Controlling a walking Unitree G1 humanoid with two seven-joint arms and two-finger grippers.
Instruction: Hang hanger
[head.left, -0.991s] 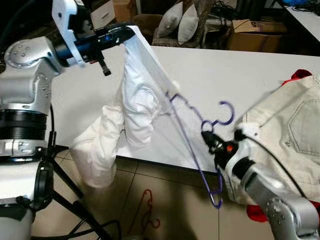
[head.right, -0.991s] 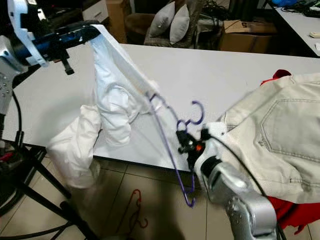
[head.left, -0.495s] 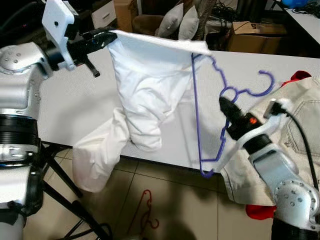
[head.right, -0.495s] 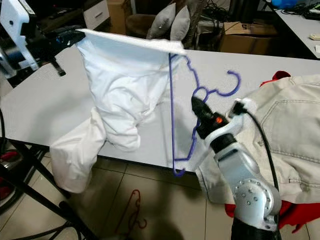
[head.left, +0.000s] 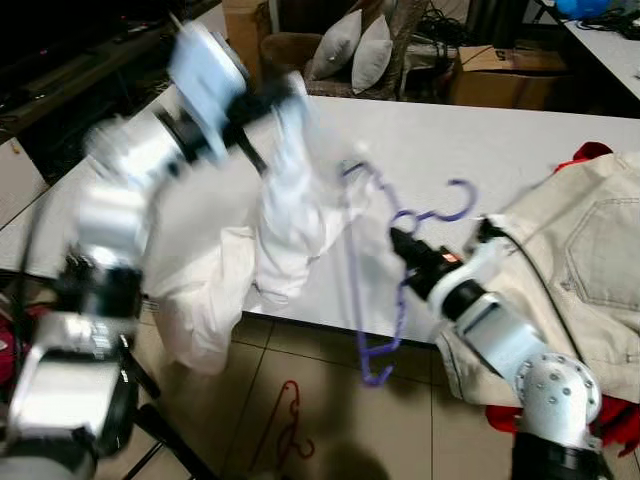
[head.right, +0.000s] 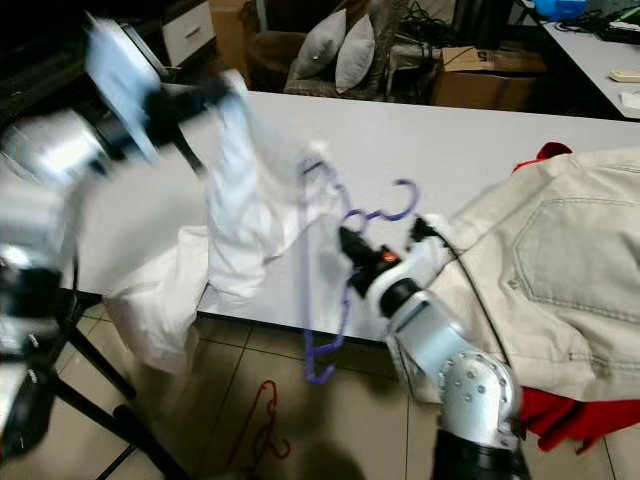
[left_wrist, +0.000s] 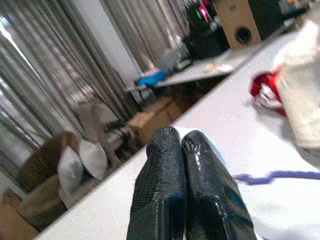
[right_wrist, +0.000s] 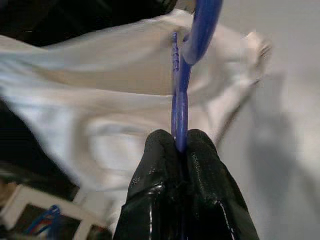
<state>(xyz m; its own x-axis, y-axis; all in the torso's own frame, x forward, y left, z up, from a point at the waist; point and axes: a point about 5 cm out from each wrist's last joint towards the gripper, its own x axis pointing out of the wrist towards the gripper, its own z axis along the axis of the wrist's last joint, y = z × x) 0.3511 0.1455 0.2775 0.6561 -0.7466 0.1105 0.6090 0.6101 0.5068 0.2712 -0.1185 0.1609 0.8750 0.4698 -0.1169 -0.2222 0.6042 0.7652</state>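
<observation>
Hanger (head.left: 385, 270), purple and thin, hangs in the air above the front edge of a white table (head.left: 500, 140), tilted, with its hook up and its bottom bar dropping below the table edge. The right gripper (head.left: 403, 246) is clenched on the hanger just under the hook; the right wrist view shows both black fingers pressed tight against the purple wire. One hanger shoulder reaches into a pair of white trousers (head.left: 290, 210). The left gripper (head.left: 285, 92) is raised above the table's left side and pinches the top of the trousers, its fingertips (left_wrist: 180, 165) squeezed together on white cloth. The left arm is blurred. The trousers droop from this grip, one trouser leg hanging past the table edge toward the floor. A pale denim garment (head.left: 580, 260) lies heaped on the table's right side, over something red. A red hanger (head.left: 290, 420) lies on the tiled floor.

Likely risks: the thin wire could twist or slip between the right fingers, the shoulder could slide out of the trousers, or the dangling trouser leg could snag the bottom bar.
</observation>
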